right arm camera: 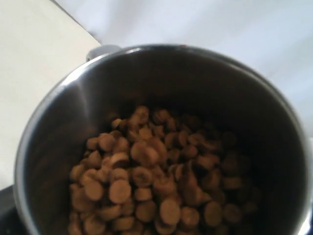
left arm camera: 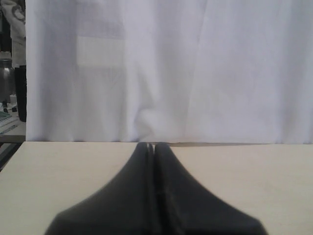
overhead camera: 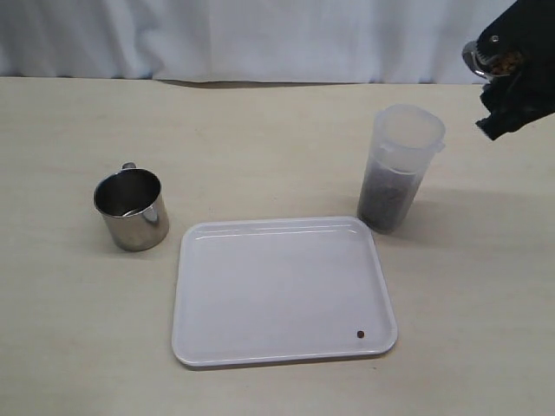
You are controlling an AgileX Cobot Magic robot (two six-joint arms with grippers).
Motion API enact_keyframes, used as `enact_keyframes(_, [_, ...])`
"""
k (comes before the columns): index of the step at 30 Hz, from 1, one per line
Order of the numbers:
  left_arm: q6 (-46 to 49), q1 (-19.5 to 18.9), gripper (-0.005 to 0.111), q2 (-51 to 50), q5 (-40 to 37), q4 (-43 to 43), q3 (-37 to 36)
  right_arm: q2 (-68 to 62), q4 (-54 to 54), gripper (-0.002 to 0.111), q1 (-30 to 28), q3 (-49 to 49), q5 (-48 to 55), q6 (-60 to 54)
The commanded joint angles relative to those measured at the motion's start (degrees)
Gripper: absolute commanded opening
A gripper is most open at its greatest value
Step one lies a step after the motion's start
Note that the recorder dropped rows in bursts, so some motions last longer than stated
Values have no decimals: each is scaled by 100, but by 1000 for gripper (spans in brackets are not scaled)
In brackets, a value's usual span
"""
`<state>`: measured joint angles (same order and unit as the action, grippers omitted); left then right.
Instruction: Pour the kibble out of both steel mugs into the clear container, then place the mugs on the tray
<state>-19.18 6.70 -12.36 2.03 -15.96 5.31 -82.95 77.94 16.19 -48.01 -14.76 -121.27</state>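
Steel mug (overhead camera: 477,55) aloft in R fingers (overhead camera: 512,104).

A pale beige desk (overhead camera: 260,121) meets a pleated white curtain (overhead camera: 260,35) at twelve o'clock, under soft, even light.

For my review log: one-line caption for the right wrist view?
Looking into a steel mug partly filled with brown kibble pellets.

Over on the right, the right end effector (overhead camera: 513,82) runs off the exterior view's top corner and covers most of its steel mug (overhead camera: 479,54). The dark speck (overhead camera: 360,334) on the tray (overhead camera: 260,303) is too small to name. The other mug (overhead camera: 132,208) hides most of its own handle.
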Motion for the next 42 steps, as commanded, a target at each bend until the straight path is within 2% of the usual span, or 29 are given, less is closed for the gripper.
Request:
enact_keyframes(1, [-24, -11, 0, 9, 0, 10, 8, -15, -395, 5, -7, -143, 161, -33])
enact_keyframes(6, [-24, -11, 0, 9, 0, 10, 8, -15, -707, 5, 22, -197, 161, -33])
enact_keyframes(16, [-24, -11, 0, 9, 0, 10, 8, -15, -993, 5, 457, -197, -78, -33])
enact_keyframes(42, [-24, -11, 0, 9, 0, -1, 8, -56, -2239, 5, 457, -186, 120, -33])
